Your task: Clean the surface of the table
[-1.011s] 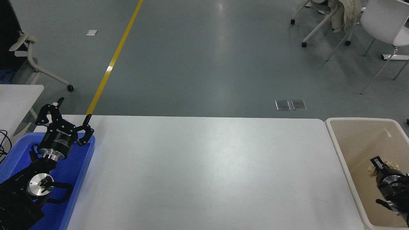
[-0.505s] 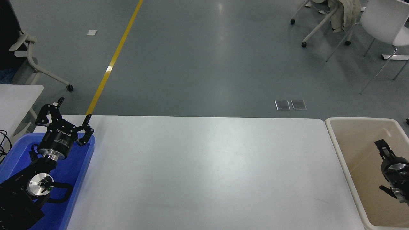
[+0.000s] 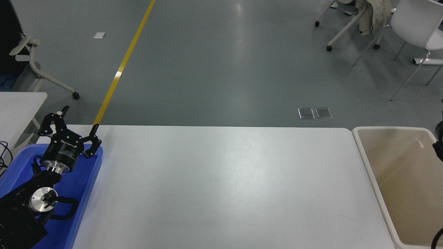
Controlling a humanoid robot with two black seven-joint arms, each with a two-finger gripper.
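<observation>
Our left gripper (image 3: 79, 119) is parked at about eight o'clock in the head view, fingers spread wide with nothing between them, hanging over the far end of the blue bin (image 3: 84, 183) that sits against the table's left edge. Our right gripper (image 3: 439, 140) shows only as a dark sliver at the three o'clock edge of the view, above the far right rim of the beige bin (image 3: 375, 166); we cannot tell whether its fingers are spread or pressed together. That bin stands just beside the table's right end and we see only its pale inner walls and floor. Between the two bins lies the table surface (image 3: 225, 186), the broad white top that fills the lower half of the view from seven to five o'clock. At nine o'clock a smaller white table (image 3: 19, 103) pokes in, and at one o'clock chairs (image 3: 412, 24) stand on the grey floor
</observation>
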